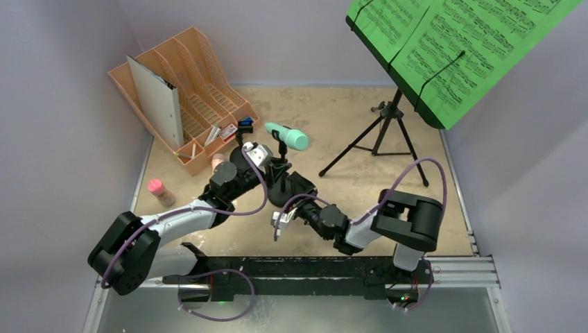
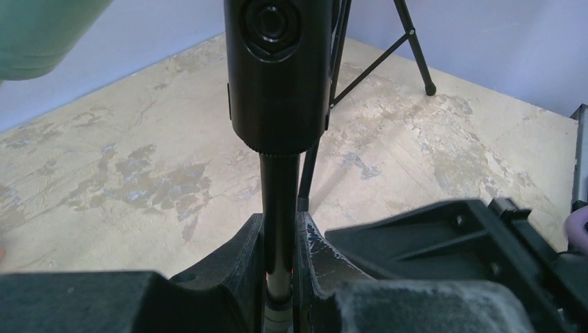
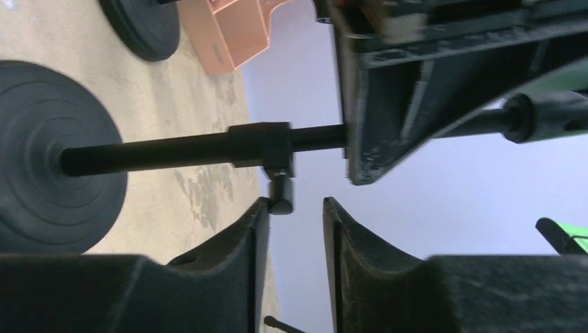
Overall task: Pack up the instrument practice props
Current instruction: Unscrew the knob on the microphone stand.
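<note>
The left gripper (image 2: 281,239) is clamped narrow on the thin shaft of a clip pole (image 2: 279,194), just below its black head. The teal toy microphone (image 1: 288,137) appears to ride at the top of this pole, near the middle of the table (image 1: 333,111).

The right gripper (image 3: 295,208) stands partly open and holds nothing. Its 2 fingers flank the small thumbscrew knob (image 3: 281,195) hanging from the pole's collar, and the knob sits just beside 1 fingertip. Whether the pole's round base (image 3: 41,180) rests on the table cannot be told.

The step looks like loosening that collar so the pole can be shortened. To do it well, the right gripper should centre the knob between its pads before closing and grip the knob alone, not the collar. It should then turn about the knob's own axis while the left gripper braces the shaft. The top-heavy microphone could swing or slip, so the turning should be gentle.
</note>
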You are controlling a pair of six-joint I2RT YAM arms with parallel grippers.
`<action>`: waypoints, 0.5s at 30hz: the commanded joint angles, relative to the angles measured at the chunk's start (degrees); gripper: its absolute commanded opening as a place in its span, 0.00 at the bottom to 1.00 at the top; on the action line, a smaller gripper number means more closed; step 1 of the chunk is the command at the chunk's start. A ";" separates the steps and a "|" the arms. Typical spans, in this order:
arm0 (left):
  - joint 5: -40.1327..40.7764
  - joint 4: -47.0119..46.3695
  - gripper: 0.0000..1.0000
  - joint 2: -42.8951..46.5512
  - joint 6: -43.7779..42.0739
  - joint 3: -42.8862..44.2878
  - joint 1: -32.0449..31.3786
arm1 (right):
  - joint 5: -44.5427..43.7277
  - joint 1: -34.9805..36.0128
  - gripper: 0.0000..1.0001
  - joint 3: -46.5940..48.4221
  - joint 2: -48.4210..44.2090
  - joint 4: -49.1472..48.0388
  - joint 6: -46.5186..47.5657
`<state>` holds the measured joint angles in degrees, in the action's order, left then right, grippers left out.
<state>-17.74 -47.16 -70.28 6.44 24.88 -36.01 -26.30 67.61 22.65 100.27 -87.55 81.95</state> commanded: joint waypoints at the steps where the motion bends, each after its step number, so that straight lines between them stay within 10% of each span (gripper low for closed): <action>1: -1.25 0.66 0.00 -0.12 0.46 1.09 -0.26 | -0.99 0.33 0.40 0.76 -8.37 -0.06 -10.27; 7: -1.16 0.57 0.00 0.05 0.51 1.03 -0.30 | 7.79 -1.09 0.49 3.26 -23.65 25.86 -38.34; 15: -1.07 0.40 0.00 0.01 0.42 0.88 -0.29 | 18.04 -6.96 0.57 1.34 -33.72 34.62 -66.32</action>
<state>-19.53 -46.17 -70.28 7.88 24.88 -36.56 -15.00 63.24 22.90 70.52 -55.33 34.22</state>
